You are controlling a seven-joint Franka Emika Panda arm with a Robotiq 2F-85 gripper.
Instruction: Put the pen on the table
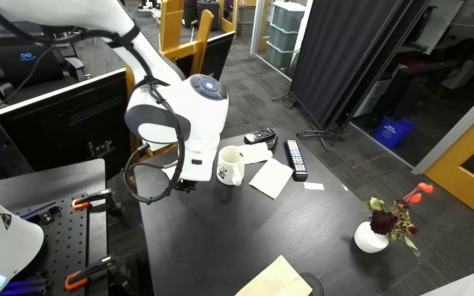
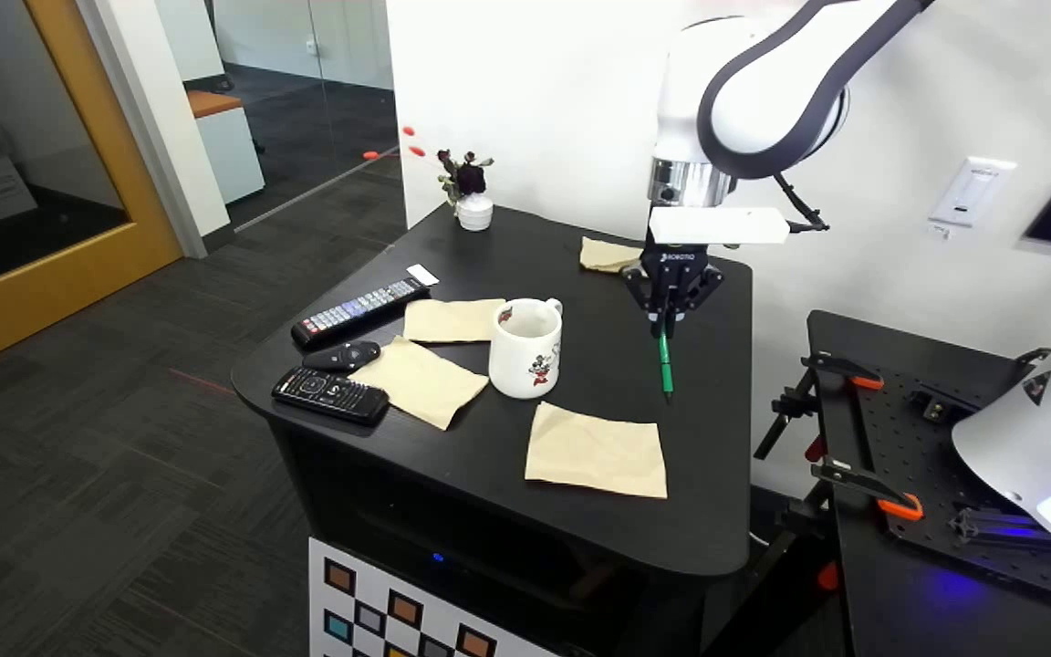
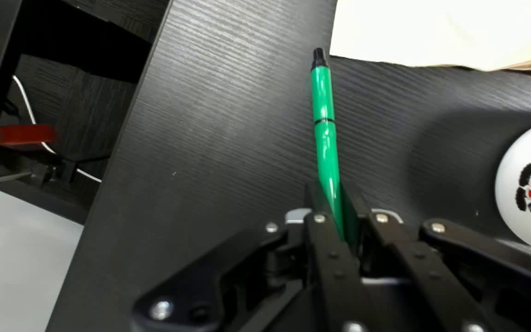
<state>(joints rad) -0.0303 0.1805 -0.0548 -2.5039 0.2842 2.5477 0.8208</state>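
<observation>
Grey carpet [image 1: 249, 98] runs beyond the desk [image 1: 228, 234] in an exterior view; the arm [image 1: 187, 102] leans beside the mug [image 1: 228, 166], its lower end mostly hidden from us. In an exterior view we see the pen [image 2: 667, 370] jutting from the claw [image 2: 662, 328], over the desk. In the wrist view, the claw looks clamped on one end of the pen; whether the pen touches the desk, we cannot tell. We judge the grasp made, laying down and letting go left.

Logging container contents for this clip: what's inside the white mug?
In both exterior views the white mug shows its pale inner wall, with a small print near the rim. The near wall hides the bottom, so I can't tell whether anything lies there.
</observation>
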